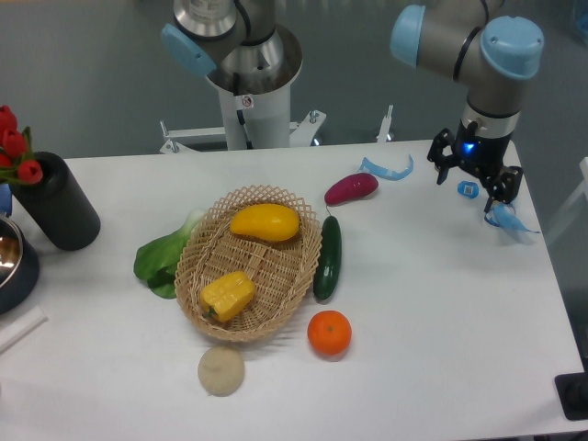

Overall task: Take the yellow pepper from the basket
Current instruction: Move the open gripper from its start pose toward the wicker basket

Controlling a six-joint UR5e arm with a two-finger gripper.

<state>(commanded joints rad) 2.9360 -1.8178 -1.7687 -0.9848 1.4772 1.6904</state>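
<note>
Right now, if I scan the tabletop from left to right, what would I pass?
Black vase with red flowers → green leafy vegetable → yellow pepper in the basket → cucumber → purple vegetable → gripper.

White table (pixel 441 312) bearing: a cucumber (pixel 327 257) and, near its lower end, an orange (pixel 329 333); a purple sweet potato (pixel 351 188); a leafy green (pixel 163 257); a pale round potato (pixel 220 370); a smooth yellow fruit (pixel 265 222); a black vase (pixel 55 202) with red tulips (pixel 14 147) at left; blue tape scraps (pixel 386 169) at right.
</note>
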